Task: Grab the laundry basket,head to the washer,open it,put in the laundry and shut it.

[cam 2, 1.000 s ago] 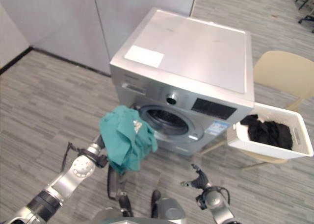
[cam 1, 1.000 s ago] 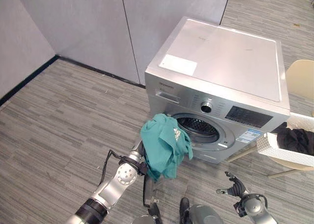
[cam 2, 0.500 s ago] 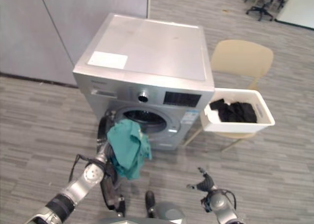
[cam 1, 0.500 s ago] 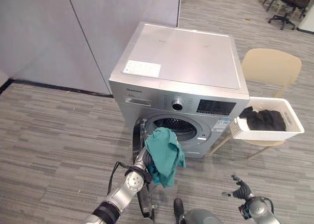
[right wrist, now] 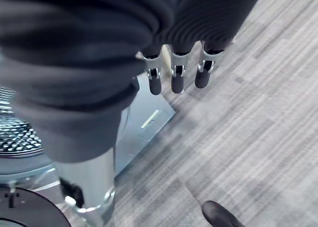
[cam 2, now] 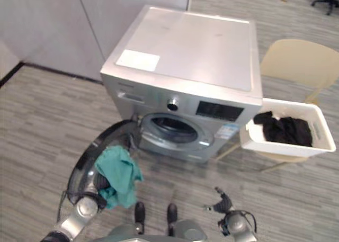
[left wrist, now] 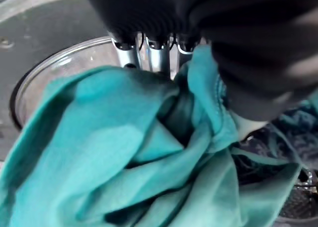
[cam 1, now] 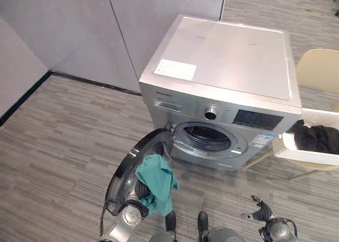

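Observation:
The silver washer (cam 1: 228,67) stands in the middle with its round door (cam 1: 124,168) swung wide to the left and the drum opening (cam 1: 209,137) uncovered. A teal garment (cam 1: 157,182) hangs in front of the door's glass, below and left of the opening. My left hand (left wrist: 149,53) is shut on this garment (left wrist: 124,152), its fingers buried in the folds. The white laundry basket (cam 2: 323,141) holds dark laundry (cam 2: 283,130) to the right of the washer. Low at the right, my right hand (cam 1: 260,210) is open and holds nothing, its fingers (right wrist: 174,73) straight over the floor.
The basket rests on a beige chair (cam 2: 294,62) beside the washer's right side. Grey wall panels (cam 1: 132,30) run behind and to the left of the machine. Grey plank floor (cam 1: 58,125) spreads out to the left.
The camera has shifted. The teal garment and my left hand now sit lower and further left, by the open door instead of in front of the drum opening. The right hand has moved a little and is still open.

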Controlling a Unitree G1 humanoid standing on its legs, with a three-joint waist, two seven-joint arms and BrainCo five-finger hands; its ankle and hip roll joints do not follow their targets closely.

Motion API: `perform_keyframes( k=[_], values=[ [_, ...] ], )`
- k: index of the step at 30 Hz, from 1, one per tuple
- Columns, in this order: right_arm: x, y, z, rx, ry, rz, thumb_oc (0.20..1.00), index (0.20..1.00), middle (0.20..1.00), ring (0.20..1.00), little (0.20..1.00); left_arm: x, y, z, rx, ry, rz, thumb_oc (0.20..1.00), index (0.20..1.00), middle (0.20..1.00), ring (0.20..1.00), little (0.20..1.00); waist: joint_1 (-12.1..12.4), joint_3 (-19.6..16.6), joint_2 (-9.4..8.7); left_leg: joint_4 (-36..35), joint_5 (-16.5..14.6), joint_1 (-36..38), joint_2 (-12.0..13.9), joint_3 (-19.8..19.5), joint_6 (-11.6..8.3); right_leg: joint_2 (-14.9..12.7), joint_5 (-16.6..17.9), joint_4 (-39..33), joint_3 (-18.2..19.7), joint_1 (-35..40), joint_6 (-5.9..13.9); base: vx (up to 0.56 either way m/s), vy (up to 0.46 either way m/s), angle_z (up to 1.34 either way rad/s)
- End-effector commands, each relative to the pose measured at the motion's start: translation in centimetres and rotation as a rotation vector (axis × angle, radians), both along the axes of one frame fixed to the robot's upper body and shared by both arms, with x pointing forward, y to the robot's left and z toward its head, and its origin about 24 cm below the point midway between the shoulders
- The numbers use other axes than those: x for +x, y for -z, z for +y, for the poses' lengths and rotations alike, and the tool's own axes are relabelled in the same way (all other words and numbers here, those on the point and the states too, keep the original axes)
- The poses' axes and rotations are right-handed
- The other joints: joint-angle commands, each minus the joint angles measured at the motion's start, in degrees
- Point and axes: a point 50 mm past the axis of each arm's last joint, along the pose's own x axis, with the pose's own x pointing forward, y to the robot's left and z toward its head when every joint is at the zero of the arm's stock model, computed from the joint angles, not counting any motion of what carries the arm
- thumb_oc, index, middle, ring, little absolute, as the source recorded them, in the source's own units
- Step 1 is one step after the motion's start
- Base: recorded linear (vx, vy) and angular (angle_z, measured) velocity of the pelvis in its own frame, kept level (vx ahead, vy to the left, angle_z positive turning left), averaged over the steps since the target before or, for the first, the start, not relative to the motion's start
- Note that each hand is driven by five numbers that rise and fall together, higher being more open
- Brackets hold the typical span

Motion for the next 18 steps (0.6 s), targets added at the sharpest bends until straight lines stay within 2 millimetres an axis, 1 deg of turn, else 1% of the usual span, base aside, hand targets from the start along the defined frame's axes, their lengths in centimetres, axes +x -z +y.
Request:
perform_keyframes(
  k=[1,2,3,4,5,7,8,9,11,12,13,15,16,17,18],
  values=[
    [0.6,-0.4,0.9,0.022,-0.003,-0.053,1.0,1.0,1.0,1.0,1.0,2.7,-3.0,0.1,-0.054,0.003,-0.17,0.2,0.2,0.2,0.2,0.2,-0.5,0.0,-3.47,-0.5,-3.6,2.6,-2.4,3.2,-0.89,-0.9,-2.1,-2.9,2.7,3.5,5.4,0.0,0.0,0.0],
    [0.8,-0.6,0.9,0.022,-0.011,-0.064,1.0,1.0,1.0,1.0,1.0,2.7,-3.1,0.0,-0.062,0.005,-0.175,0.2,0.2,0.2,0.2,0.2,-0.4,0.3,-3.68,-0.5,-3.9,3.0,-2.3,3.5,-0.8,-0.9,-2.3,-2.7,3.1,3.7,5.36,0.0,-0.034,0.01],
    [1.2,-0.9,0.9,0.021,-0.018,-0.084,1.0,1.0,1.0,1.0,1.0,2.9,-3.5,0.1,-0.07,0.003,-0.19,0.2,0.2,0.2,0.2,0.2,-0.5,1.0,-4.34,3.8,-5.4,2.7,-2.1,4.5,-0.71,-1.3,-2.5,-2.0,3.7,3.8,5.14,0.0,-0.027,-0.03],
    [1.2,-1.0,0.9,0.022,-0.018,-0.084,1.0,1.0,1.0,1.0,1.0,2.9,-3.5,0.1,-0.069,0.003,-0.19,0.2,0.2,0.2,0.2,0.2,-0.4,1.1,-4.35,4.5,-5.8,2.4,-2.0,4.6,-0.72,-1.3,-2.5,-1.9,3.8,3.7,5.14,-0.04,-0.042,-0.42],
    [1.7,-1.5,0.6,0.013,-0.026,-0.108,1.0,1.0,1.0,1.0,1.0,3.1,-4.0,0.5,-0.076,-0.015,-0.211,0.2,0.2,0.2,0.2,0.2,-0.4,2.4,-5.36,10.9,-7.6,-0.4,-1.6,5.7,-0.62,-1.6,-2.7,-1.1,5.2,3.5,4.71,-0.04,-0.017,-0.74],
    [2.1,-1.9,0.4,0.007,-0.024,-0.128,1.0,1.0,1.0,1.0,1.0,3.2,-4.2,0.8,-0.09,-0.046,-0.228,0.2,0.2,0.2,0.2,0.2,0.5,3.1,-5.64,14.4,-8.4,-3.4,-1.1,6.7,-0.45,-1.3,-2.9,-1.2,7.0,3.6,4.69,0.01,0.032,-1.02],
    [2.4,-2.1,0.1,0.0,-0.018,-0.139,1.0,1.0,1.0,1.0,1.0,3.2,-4.2,0.8,-0.101,-0.065,-0.23,0.2,0.2,0.2,0.2,0.2,1.3,2.8,-5.73,13.8,-7.5,-6.5,-1.4,5.8,-0.46,-1.5,-3.1,-1.3,7.7,3.9,4.98,0.21,0.101,-0.94],
    [2.5,-2.3,-0.1,-0.006,-0.01,-0.148,1.0,1.0,1.0,1.0,1.0,3.1,-4.0,1.0,-0.107,-0.087,-0.222,0.2,0.2,0.2,0.2,0.2,1.7,2.1,-5.42,10.7,-5.5,-7.6,-1.5,4.7,-0.76,-1.1,-3.9,-1.3,8.7,4.7,5.09,0.29,0.114,-0.78],
    [2.6,-2.4,-0.4,-0.014,0.005,-0.151,1.0,1.0,1.0,1.0,1.0,3.2,-4.0,1.2,-0.122,-0.115,-0.22,0.2,0.2,0.2,0.2,0.2,2.3,2.2,-5.09,9.6,-2.5,-10.3,-1.2,4.0,-1.54,-0.7,-5.2,-1.1,10.0,6.1,4.91,0.28,0.137,-0.56],
    [2.6,-2.4,-0.6,-0.019,0.016,-0.145,1.0,1.0,1.0,1.0,1.0,3.2,-3.9,1.3,-0.13,-0.126,-0.215,0.2,0.2,0.2,0.2,0.2,2.9,2.2,-5.05,9.8,-1.6,-11.6,-0.9,3.4,-2.04,-0.8,-6.4,-0.5,11.4,7.2,4.94,0.37,0.262,-0.48],
    [2.4,-2.2,-0.6,-0.019,0.014,-0.133,1.0,1.0,1.0,1.0,1.0,2.7,-3.5,1.4,-0.134,-0.133,-0.197,0.2,0.2,0.2,0.2,0.2,3.1,1.3,-4.63,9.3,-2.2,-10.3,-1.0,3.6,-1.34,-1.5,-7.4,0.3,12.1,8.7,5.52,0.41,0.31,-0.49],
    [2.3,-2.0,-0.3,-0.014,0.012,-0.123,1.0,1.0,1.0,1.0,1.0,2.3,-3.2,1.8,-0.125,-0.139,-0.177,0.2,0.2,0.2,0.2,0.2,3.2,0.9,-5.07,9.7,-3.2,-9.0,-1.1,4.6,-0.37,-2.6,-8.0,3.8,12.4,8.5,6.25,0.3,0.231,-1.07],
    [2.7,-2.1,0.1,-0.006,-0.004,-0.131,1.0,1.0,1.0,1.0,1.0,2.3,-3.4,2.4,-0.104,-0.145,-0.179,0.2,0.2,0.2,0.2,0.2,3.4,1.2,-5.66,9.7,-4.4,-7.7,-0.8,6.0,0.39,-3.0,-7.3,9.3,12.6,6.0,7.91,0.14,0.112,-1.53],
    [2.7,-2.1,0.1,-0.006,-0.004,-0.132,1.0,1.0,1.0,1.0,1.0,2.3,-3.4,2.4,-0.104,-0.145,-0.179,0.2,0.2,0.2,0.2,0.2,3.5,1.1,-5.56,9.6,-4.2,-7.9,-0.6,6.1,0.33,-2.8,-7.0,9.3,12.7,5.7,7.86,0.09,0.068,-1.31],
    [3.2,-2.3,0.4,-0.005,-0.016,-0.142,1.0,1.0,1.0,1.0,1.0,2.5,-3.7,2.8,-0.096,-0.151,-0.191,0.2,0.2,0.2,0.2,0.2,3.4,1.8,-5.84,10.1,-4.9,-7.4,-0.4,6.6,0.7,-3.0,-5.9,13.3,12.4,3.4,8.94,-0.04,0.012,-0.52]
  ],
)
